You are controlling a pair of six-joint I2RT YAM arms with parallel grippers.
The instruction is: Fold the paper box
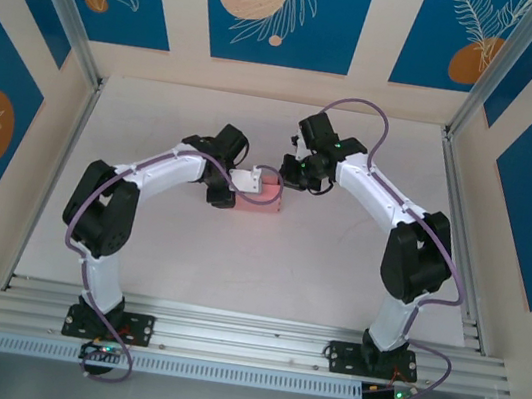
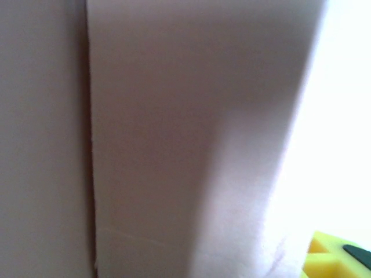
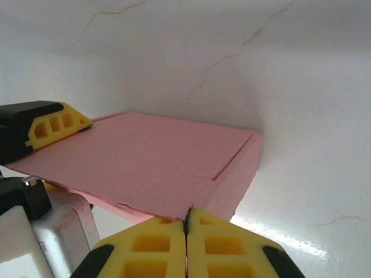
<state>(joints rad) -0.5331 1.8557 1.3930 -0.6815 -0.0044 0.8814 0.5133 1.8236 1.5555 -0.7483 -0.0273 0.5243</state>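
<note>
Progress looks far along from my seat. The box (image 1: pixel 258 196) lies near the middle of the counter (image 1: pixel 334 281) and already reads as a closed, flat rectangle rather than a loose sheet.

In the right wrist view its lid (image 3: pixel 156 162) is level, with a neat seam running along the right side. The near edge, though, shows thin layers gaping slightly, so I judge the last flap is not fully seated.

The left pincer (image 1: pixel 231 184) seems to be pinching the box at its left edge. One yellow finger (image 3: pixel 58 121) lies on the lid and dark hardware sits beneath. Its own camera gives a blurred pink wall (image 2: pixel 174 145).

The right pincer (image 3: pixel 186 231) has its tips pressed together right at the box's near edge, with nothing I can make out between them.

What I think is left is pressing that edge home and letting go.
</note>
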